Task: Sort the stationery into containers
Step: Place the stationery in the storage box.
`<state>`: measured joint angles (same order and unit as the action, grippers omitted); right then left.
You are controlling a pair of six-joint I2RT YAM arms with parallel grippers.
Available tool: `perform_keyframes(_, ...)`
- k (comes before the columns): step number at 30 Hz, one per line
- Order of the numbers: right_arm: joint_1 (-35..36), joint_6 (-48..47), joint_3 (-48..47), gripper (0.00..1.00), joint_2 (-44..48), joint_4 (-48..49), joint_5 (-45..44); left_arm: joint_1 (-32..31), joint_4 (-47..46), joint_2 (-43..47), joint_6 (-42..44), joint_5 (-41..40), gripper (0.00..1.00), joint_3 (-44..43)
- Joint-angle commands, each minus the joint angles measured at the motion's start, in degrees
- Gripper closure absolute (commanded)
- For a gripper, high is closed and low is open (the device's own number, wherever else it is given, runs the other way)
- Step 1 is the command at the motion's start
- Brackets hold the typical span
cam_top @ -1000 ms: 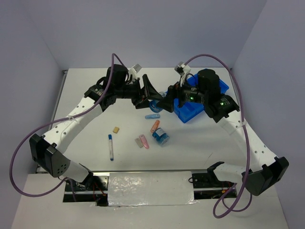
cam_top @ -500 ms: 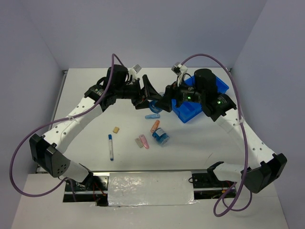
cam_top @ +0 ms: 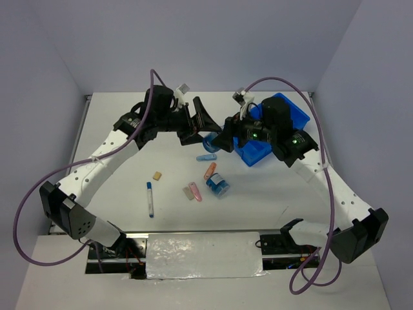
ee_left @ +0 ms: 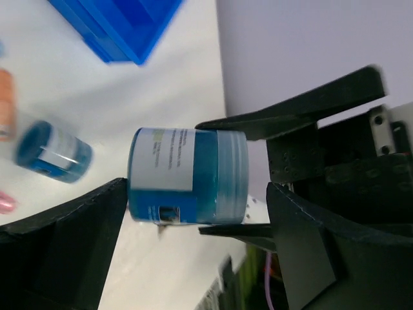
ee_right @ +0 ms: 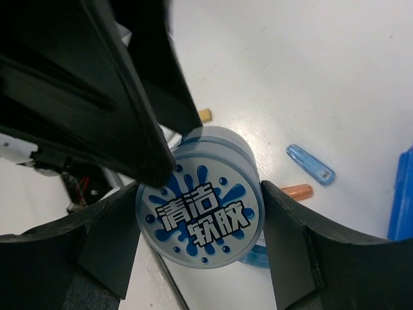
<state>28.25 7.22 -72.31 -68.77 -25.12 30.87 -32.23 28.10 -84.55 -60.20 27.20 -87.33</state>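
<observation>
The right hand (ee_right: 200,190) is closed on a blue jar (ee_left: 187,175), fingers pressed to its sides, in the air over the far middle of the tabletop (cam_top: 258,194) and just left of the blue tray (cam_top: 257,154). The left hand (ee_left: 197,186) stands open around the same jar, one finger clear of it. A second jar (cam_top: 217,185) lies nearer.
</observation>
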Motion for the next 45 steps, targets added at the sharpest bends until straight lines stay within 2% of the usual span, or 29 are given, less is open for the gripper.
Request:
perform_keyframes(1,0.1,0.0,1.4,1.00,1.4,2.8,-6.9,0.4,5.4,0.1,5.4,-12.2,0.01,-9.5)
perform_keyframes(2,0.1,0.2,1.7,1.00,1.1,2.6,-13.7,0.8,14.9,-2.1,5.8,-22.3,0.01,-14.5)
perform_keyframes(4,-0.6,2.7,3.6,1.00,0.4,3.7,-20.1,2.8,23.6,-4.1,4.9,-32.2,0.01,-18.1)
perform_keyframes(5,-0.8,4.1,3.9,1.00,0.2,4.2,-28.2,3.5,29.2,-5.2,4.3,-40.8,0.01,-18.7)
perform_keyframes(7,-1.3,8.4,3.7,1.00,-1.6,5.7,-37.3,6.3,32.7,-4.8,3.2,-46.9,0.01,-17.1)
perform_keyframes(8,-1.7,10.5,2.2,1.00,-4.1,5.9,-45.8,8.0,33.1,-2.7,3.1,-49.8,0.01,-13.6)
perform_keyframes(10,-3.1,11.4,-0.5,1.00,-7.8,5.3,-49.1,9.4,29.4,2.6,4.6,-48.8,0.01,-6.6)
perform_keyframes(14,-5.0,10.5,-7.1,1.00,-19.1,4.4,-52.5,10.0,23.8,8.9,8.9,-44.5,0.01,0.0)
perform_keyframes(19,-6.2,10.3,-15.1,1.00,-28.5,1.4,-53.6,10.0,19.2,13.6,16.0,-37.5,0.01,5.5)
perform_keyframes(22,-6.6,10.4,-17.9,0.96,-32.4,1.2,-52.8,10.0,17.4,17.0,18.5,-33.3,0.01,8.6)
perform_keyframes(25,-6.5,11.1,-19.9,0.95,-34.9,0.0,-52.7,10.0,18.8,19.1,19.6,-33.4,0.01,9.5)
perform_keyframes(27,-6.7,11.6,-19.4,0.89,-35.5,0.4,-52.4,10.0,19.9,20.1,20.5,-34.1,0.01,9.9)
perform_keyframes(28,-6.7,11.6,-19.1,0.76,-35.6,0.7,-52.2,10.0,20.2,20.8,20.7,-34.3,0.01,10.3)
perform_keyframes(29,-6.6,11.8,-18.8,0.71,-35.8,0.7,-52.5,10.0,20.9,21.2,21.1,-34.8,0.01,10.5)
perform_keyframes(38,-6.9,14.7,-15.5,0.68,-36.0,0.6,-50.3,10.0,20.8,21.1,22.1,-33.7,0.01,12.1)
perform_keyframes(43,-6.9,15.3,-15.6,0.55,-36.1,-0.1,-50.1,10.0,20.2,19.0,23.2,-32.5,0.01,11.2)
perform_keyframes(44,-6.9,15.2,-15.8,0.51,-36.1,-0.4,-50.1,10.0,20.2,18.7,23.3,-32.4,0.01,11.2)
perform_keyframes(45,-7.2,15.2,-15.8,0.43,-36.2,-0.5,-49.6,10.0,20.1,18.1,23.6,-32.0,0.01,11.0)
